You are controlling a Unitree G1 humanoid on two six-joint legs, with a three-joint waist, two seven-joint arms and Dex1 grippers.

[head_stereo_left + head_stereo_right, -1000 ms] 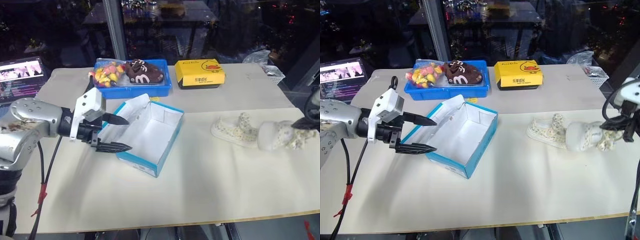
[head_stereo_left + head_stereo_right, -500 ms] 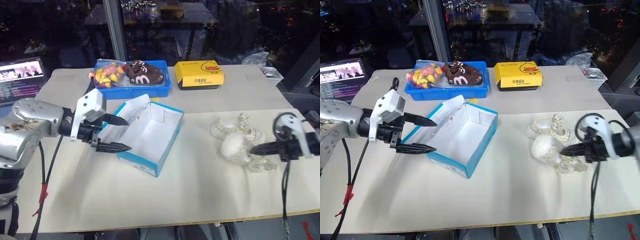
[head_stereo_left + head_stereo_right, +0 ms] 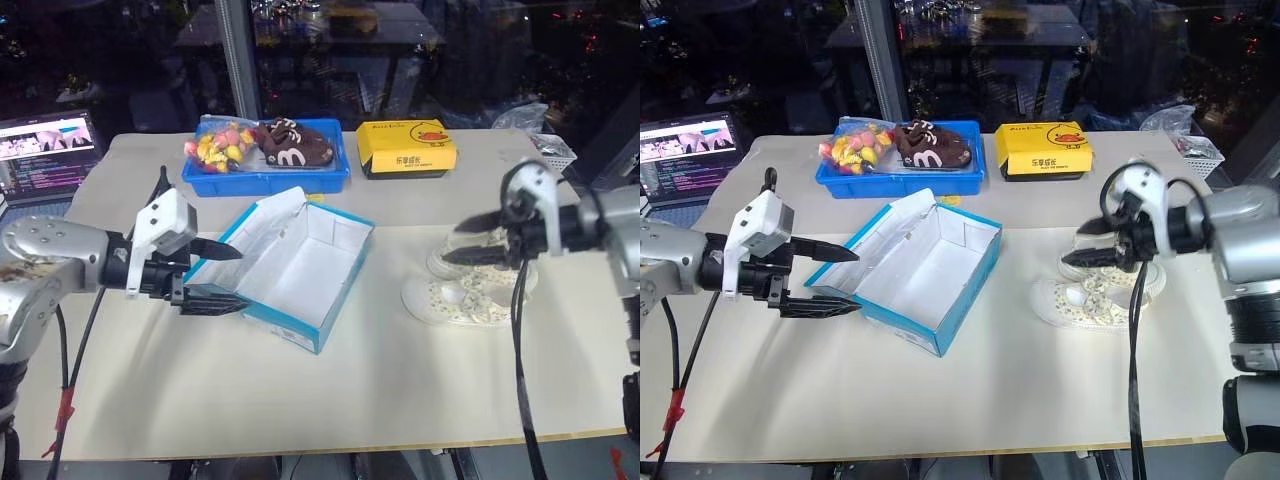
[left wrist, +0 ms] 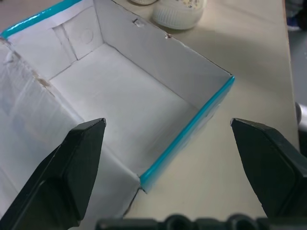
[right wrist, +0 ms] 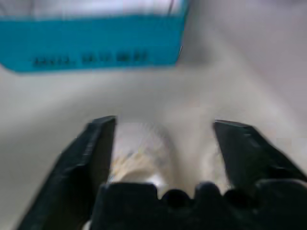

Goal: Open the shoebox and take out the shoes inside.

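Observation:
The blue shoebox [image 3: 300, 262] stands open at the table's middle, white inside and empty, its lid flap up at the left. My left gripper [image 3: 240, 278] hangs open at the box's left wall; in the left wrist view its fingers [image 4: 72, 167] straddle the near corner of the shoebox [image 4: 192, 124]. Both cream dotted shoes lie on the table to the right of the box, one shoe [image 3: 455, 300] nearer, the other shoe [image 3: 497, 272] just behind it. My right gripper [image 3: 455, 240] hovers open just above them, holding nothing. The right wrist view shows a shoe [image 5: 139, 155] under its spread fingers.
A blue tray [image 3: 265, 178] with sweets and a brown plush sits at the back, a yellow duck box [image 3: 405, 148] beside it. A laptop [image 3: 45, 150] lies at the far left. A white basket [image 3: 552, 148] stands at the back right corner.
My right gripper carried a shoe leftward, laid it next to the other shoe and opened. The left gripper stayed by the box. The view shifted slightly.

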